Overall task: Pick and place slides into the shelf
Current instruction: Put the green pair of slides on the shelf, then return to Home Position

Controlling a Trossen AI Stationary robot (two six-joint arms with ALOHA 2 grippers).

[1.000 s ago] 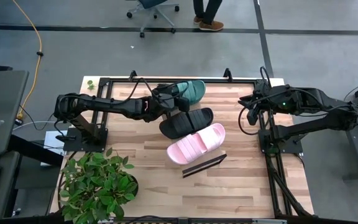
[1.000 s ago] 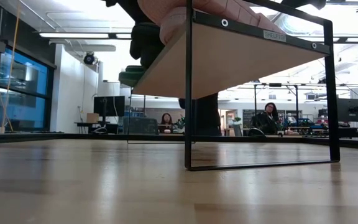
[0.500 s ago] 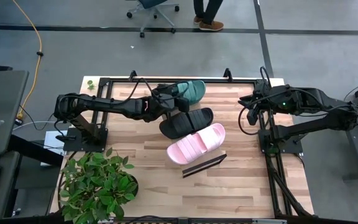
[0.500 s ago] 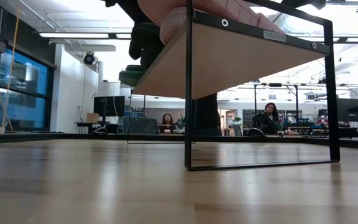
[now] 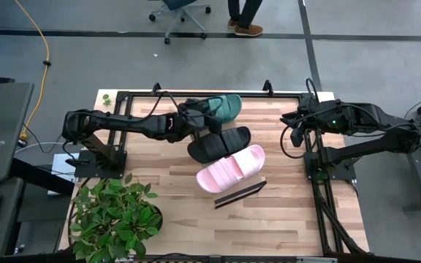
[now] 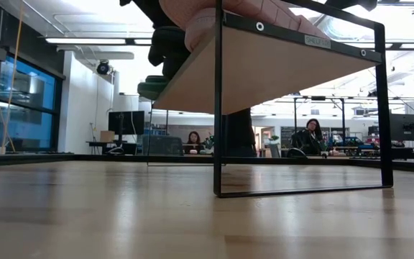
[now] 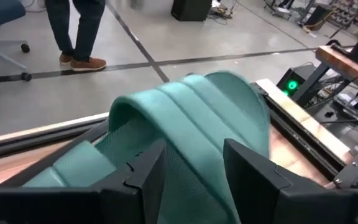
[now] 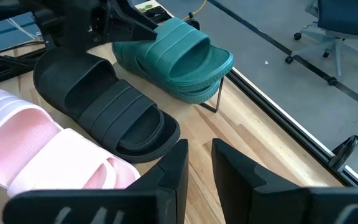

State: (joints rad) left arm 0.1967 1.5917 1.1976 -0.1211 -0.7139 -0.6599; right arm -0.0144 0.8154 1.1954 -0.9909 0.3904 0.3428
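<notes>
Three pairs of slides lie side by side on the shelf (image 5: 240,193), whose board they mostly cover. The dark green pair (image 5: 226,107) is farthest, the black pair (image 5: 219,143) sits in the middle and the pale pink pair (image 5: 231,169) is nearest. My left gripper (image 5: 209,115) reaches in from the table's left onto the green pair (image 7: 185,118). My right gripper (image 5: 294,137) waits slightly open near the table's right edge, facing the slides and touching nothing. The low view shows the shelf's board (image 6: 264,68) and black end rail (image 6: 218,108) from below. My left gripper has a green slide's wide ribbed strap (image 7: 191,134) between its two fingers (image 7: 148,171), coming roughly level from the table's left over the heel end. The green pair rests on the shelf's far end (image 8: 185,87), and its toes overhang the rail.
A potted plant (image 5: 114,215) stands at the table's near left corner. Bare tabletop (image 5: 283,212) lies near and right of the shelf. A person's legs (image 5: 243,16) and an office chair (image 5: 181,11) are on the floor beyond the far edge.
</notes>
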